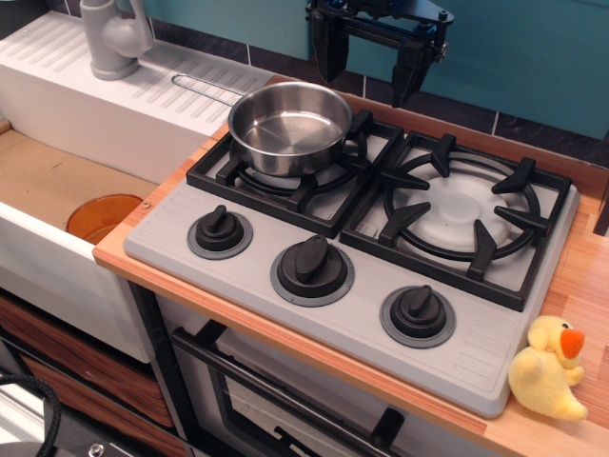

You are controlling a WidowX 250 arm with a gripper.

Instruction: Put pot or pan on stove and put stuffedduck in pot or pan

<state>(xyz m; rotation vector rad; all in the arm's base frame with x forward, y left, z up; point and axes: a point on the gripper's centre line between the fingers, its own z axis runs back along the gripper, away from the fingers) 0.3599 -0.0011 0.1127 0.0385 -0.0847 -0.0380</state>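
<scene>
The shiny steel pan [288, 126] sits upright and empty on the left burner of the grey stove [362, 314], its thin loop handle [205, 90] pointing left toward the sink. The yellow stuffed duck [550, 369] with an orange beak sits on the wooden counter at the stove's front right corner. My black gripper [369, 69] hangs open and empty at the back, above and behind the pan, its two fingers spread apart.
The right burner [461, 205] has a bare black grate. Three black knobs [312, 262] line the stove's front. A white sink with a grey faucet [114, 38] lies to the left, with an orange disc [103, 217] in the basin. An oven door handle [276, 400] is below.
</scene>
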